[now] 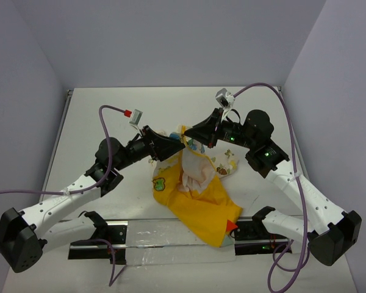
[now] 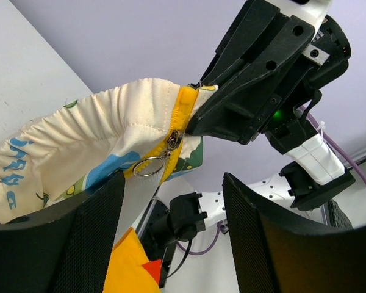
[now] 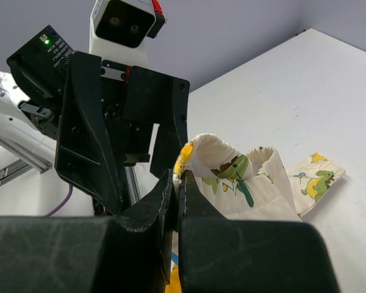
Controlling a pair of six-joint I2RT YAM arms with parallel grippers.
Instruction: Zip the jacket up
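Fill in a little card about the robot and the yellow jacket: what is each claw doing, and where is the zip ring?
Jacket: yellow and cream, top held up, bottom lying on the table
Right gripper: shut, pinching the jacket's top edge
Left gripper: open, holding nothing
Zip ring: silver, hanging by the yellow zip strip, in front of the left gripper, not gripped

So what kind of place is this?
Probably a robotics lab bench rather than a home: a white table boxed in by plain walls, with a cabled left arm and right arm bolted to a rail.
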